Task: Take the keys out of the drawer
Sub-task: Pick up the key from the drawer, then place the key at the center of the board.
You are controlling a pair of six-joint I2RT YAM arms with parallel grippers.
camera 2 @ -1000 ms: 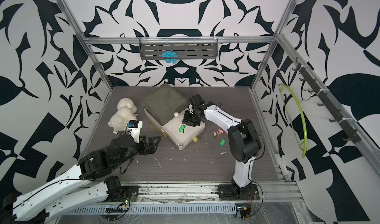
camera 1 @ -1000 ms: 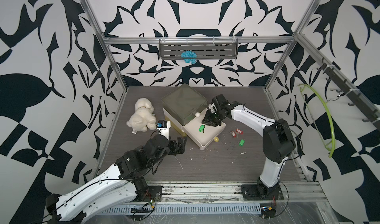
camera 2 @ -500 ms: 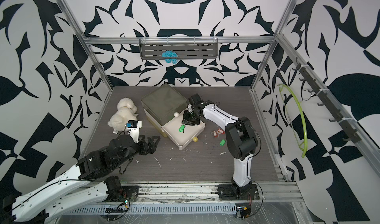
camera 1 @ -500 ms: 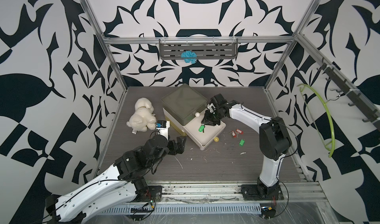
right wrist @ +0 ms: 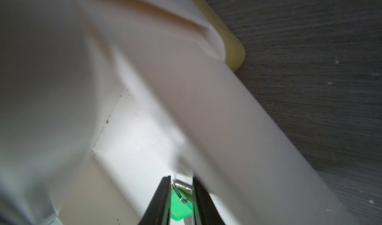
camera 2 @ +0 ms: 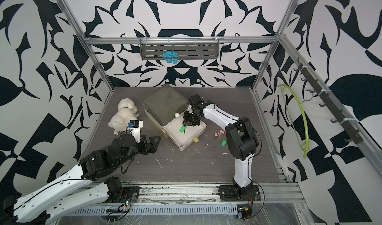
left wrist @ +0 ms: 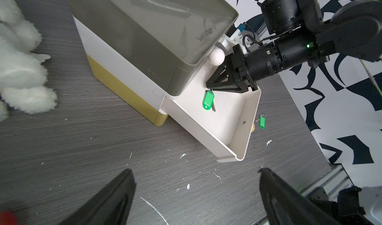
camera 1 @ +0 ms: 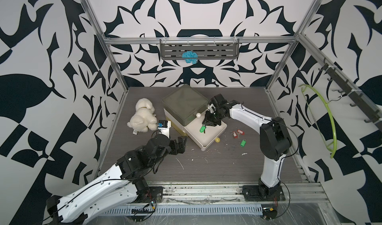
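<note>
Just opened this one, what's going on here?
The right tool is down in the open white drawer, jaws narrow on either side of the ring of a green-tagged key; a firm grip isn't clear. Two red-tagged keys and a loose green key lie on the table beside the drawer. The left tool hangs open over the table, holding nothing.

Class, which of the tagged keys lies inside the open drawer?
The green-tagged key at the right gripper, in the white drawer. The second green-tagged key and the two red-tagged keys lie on the table.
</note>
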